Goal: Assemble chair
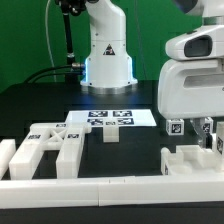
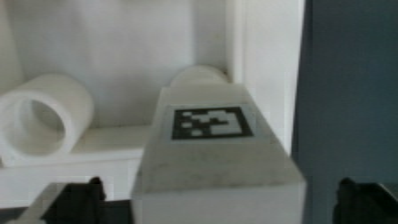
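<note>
**A:** How does the end effector stand?

**B:** The end effector (image 2: 217, 200) is released. Its dark fingertips (image 2: 71, 198) straddle a tagged chair block (image 2: 214, 150), and a narrow gap shows on each side, so nothing is gripped.

**A:** And the block itself?

**B:** It is a narrow white piece lying right between the fingers, with its square tag facing the wrist camera. Just beyond it rise the white walls of a chair frame (image 2: 125, 50), which form a corner like an open box. In that corner, beside the block, lies a rounded white piece (image 2: 45, 115). I cannot tell whether the two touch.

**A:** What lies farther out?

**B:** In the exterior view the end effector (image 1: 208, 138) hangs low over that chair frame (image 1: 185, 160) on the black worktop (image 1: 40, 105). A small cube-shaped part (image 1: 110, 134) stands off to the exterior view's left of it, with the marker board (image 1: 110, 117) just behind the cube. Well apart, farther left, sits a cluster of tagged chair parts (image 1: 45, 148). A white border rail (image 1: 100, 187) runs along the front.
</note>
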{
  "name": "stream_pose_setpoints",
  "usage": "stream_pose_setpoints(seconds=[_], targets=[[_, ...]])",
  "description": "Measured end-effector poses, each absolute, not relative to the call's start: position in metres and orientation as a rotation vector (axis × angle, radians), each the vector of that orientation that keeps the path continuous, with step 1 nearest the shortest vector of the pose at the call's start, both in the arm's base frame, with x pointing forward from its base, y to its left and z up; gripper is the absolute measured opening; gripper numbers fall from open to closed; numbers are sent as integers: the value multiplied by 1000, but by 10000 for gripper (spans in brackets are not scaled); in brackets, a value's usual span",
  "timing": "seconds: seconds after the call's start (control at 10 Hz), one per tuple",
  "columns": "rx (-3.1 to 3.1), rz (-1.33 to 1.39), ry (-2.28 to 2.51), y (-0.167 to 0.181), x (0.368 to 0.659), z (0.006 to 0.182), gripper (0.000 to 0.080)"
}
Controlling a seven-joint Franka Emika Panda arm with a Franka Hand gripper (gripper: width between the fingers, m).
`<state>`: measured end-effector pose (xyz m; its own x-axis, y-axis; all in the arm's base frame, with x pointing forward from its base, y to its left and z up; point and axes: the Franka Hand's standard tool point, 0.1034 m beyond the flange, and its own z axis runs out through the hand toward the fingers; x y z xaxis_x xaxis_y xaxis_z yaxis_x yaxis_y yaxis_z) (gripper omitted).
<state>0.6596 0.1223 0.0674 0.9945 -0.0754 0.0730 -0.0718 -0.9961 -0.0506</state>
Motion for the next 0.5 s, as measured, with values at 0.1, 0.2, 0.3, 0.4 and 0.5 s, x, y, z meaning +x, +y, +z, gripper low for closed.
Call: stream_pose_setpoints(seconds=[0.1,0.2,0.3,0.4,0.5], targets=[[-3089,-114,134,122,659,67,535],[-3085,-113,170,122,659,67,535],[-3074,-109,295,122,659,67,354],[-3062,-106,401,120,659,66,288],[-3048,-103,485,119,659,66,288]])
